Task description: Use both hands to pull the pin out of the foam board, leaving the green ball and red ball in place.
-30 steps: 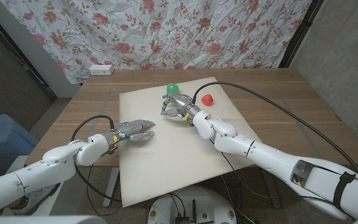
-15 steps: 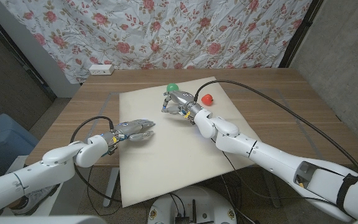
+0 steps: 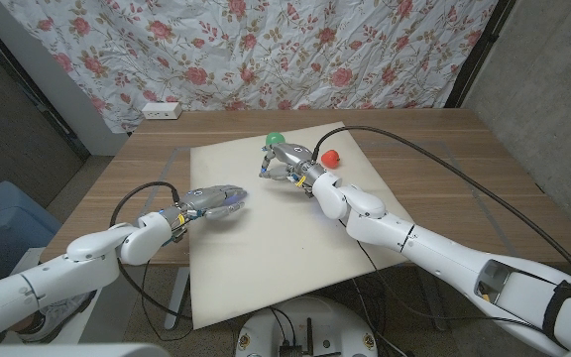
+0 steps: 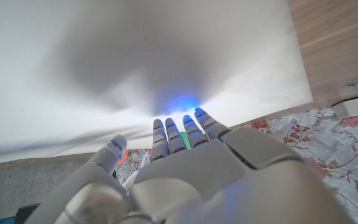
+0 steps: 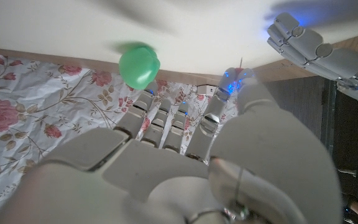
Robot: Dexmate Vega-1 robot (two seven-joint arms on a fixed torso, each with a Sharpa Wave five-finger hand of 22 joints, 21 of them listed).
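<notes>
board [image 3: 266, 238] on table; green ball [image 3: 275, 139] and red ball [image 3: 330, 157] in place at its far edge | right hand [image 3: 284, 164] between balls, curled; pin hidden, grasp cannot be told | left hand [image 3: 216, 199] mid-board, fingers extended, holding nothing | pull apparently not done

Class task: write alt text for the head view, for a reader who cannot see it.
Two robot arms reach over a white foam board on a wooden table. The right hand is beside a green ball and red ball; the left hand is lower on the board.
</notes>
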